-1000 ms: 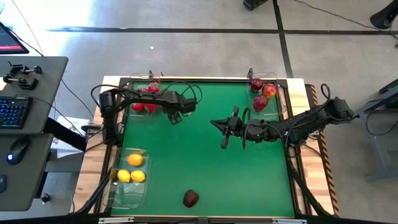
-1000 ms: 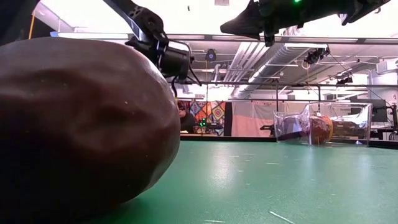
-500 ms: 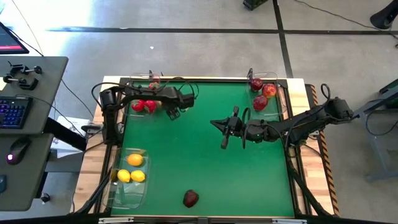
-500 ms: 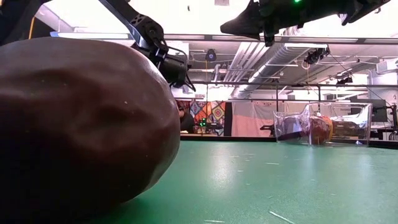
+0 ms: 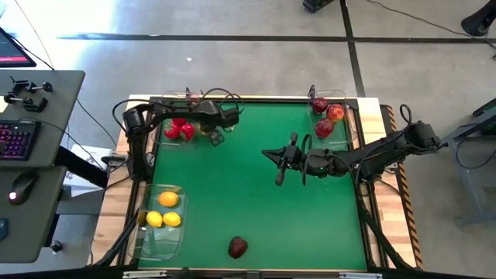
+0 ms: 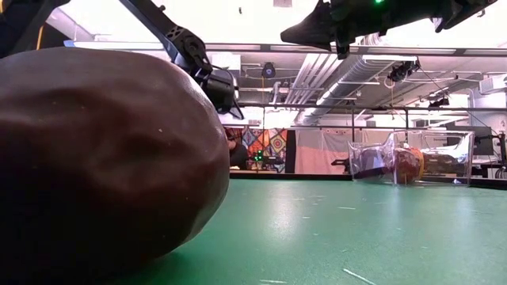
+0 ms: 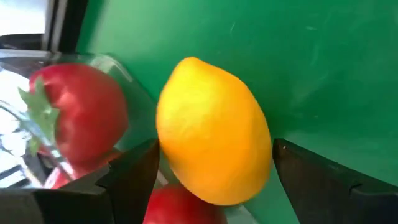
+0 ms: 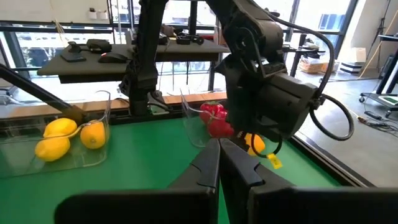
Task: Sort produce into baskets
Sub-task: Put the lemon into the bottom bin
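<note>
A yellow lemon point(image 7: 211, 130) lies low by the clear wall of the far-left basket point(image 5: 191, 96), which holds small red fruits point(image 5: 180, 128). My left gripper point(image 5: 214, 136) is open and points steeply down. Its fingers point(image 7: 134, 177) stand on either side of the lemon, which nearly fills the gap. The lemon's underside is hidden. My right gripper point(image 5: 277, 167) hovers shut and level over the middle of the table. A dark brown avocado point(image 5: 238, 246) rests on the mat near the front edge.
The near-left basket point(image 5: 151, 242) holds two lemons point(image 5: 164, 211) and an orange. The far-right basket point(image 5: 343, 96) holds red apples point(image 5: 327, 118). The green mat between the arms is bare. In the low view the dark avocado point(image 6: 103, 158) fills the left half.
My left gripper has swung toward the table's far edge and the far-left basket, sinking slightly and rolling a little, with its fingers still apart.
</note>
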